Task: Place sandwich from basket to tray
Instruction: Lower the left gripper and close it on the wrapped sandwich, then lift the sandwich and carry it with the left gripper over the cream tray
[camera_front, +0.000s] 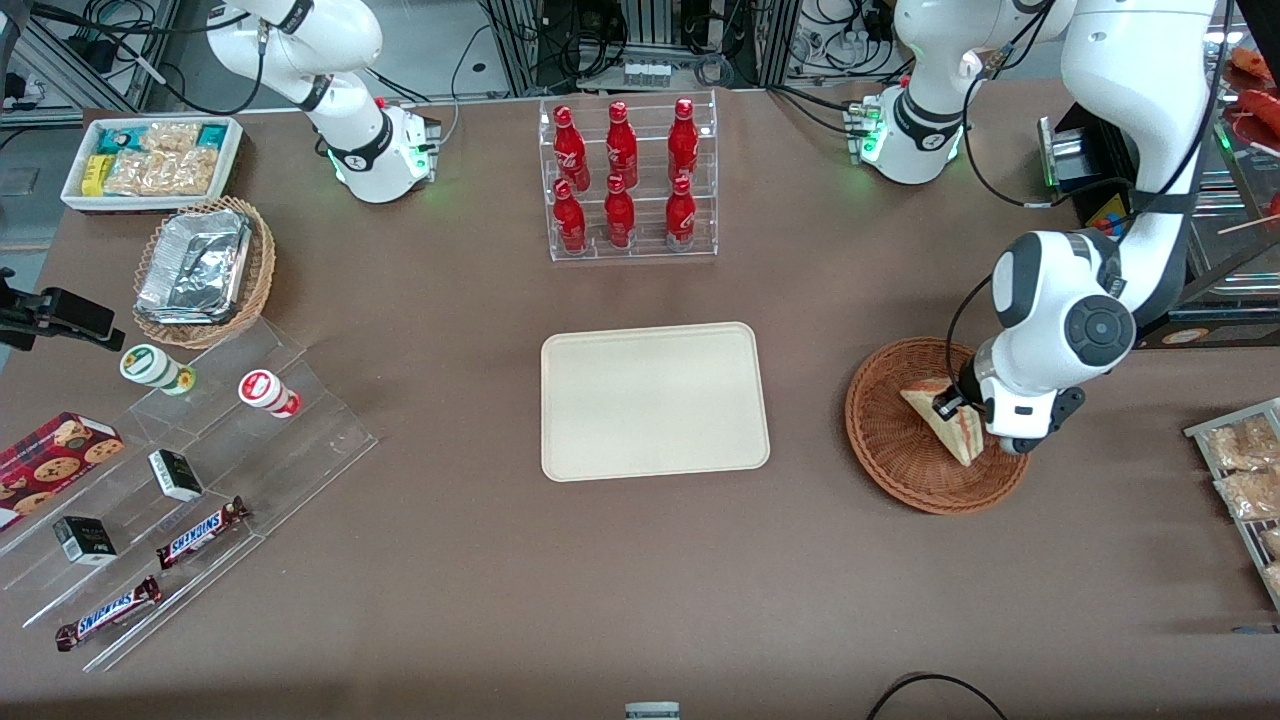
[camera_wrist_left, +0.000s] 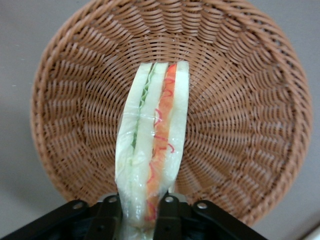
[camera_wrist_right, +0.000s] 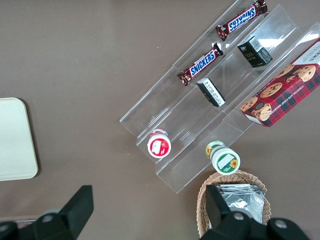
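Note:
The sandwich (camera_front: 948, 425) (camera_wrist_left: 152, 145), a clear-wrapped wedge of pale bread with red and green filling stripes, hangs just above the reddish-brown woven basket (camera_front: 895, 440) (camera_wrist_left: 240, 110). My gripper (camera_front: 958, 408) (camera_wrist_left: 140, 212) is over the basket, shut on the sandwich's end; a black finger (camera_wrist_left: 169, 217) presses each side of the wrap. The cream rectangular tray (camera_front: 655, 400) lies bare at the table's middle, off toward the parked arm's end from the basket.
An acrylic rack of red bottles (camera_front: 628, 178) stands farther from the front camera than the tray. Snack packets (camera_front: 1245, 470) lie at the working arm's table edge. Toward the parked arm's end are a clear stepped shelf (camera_front: 190, 480) with candy bars, a tan foil-filled basket (camera_front: 205, 270) and a white snack box (camera_front: 150, 160).

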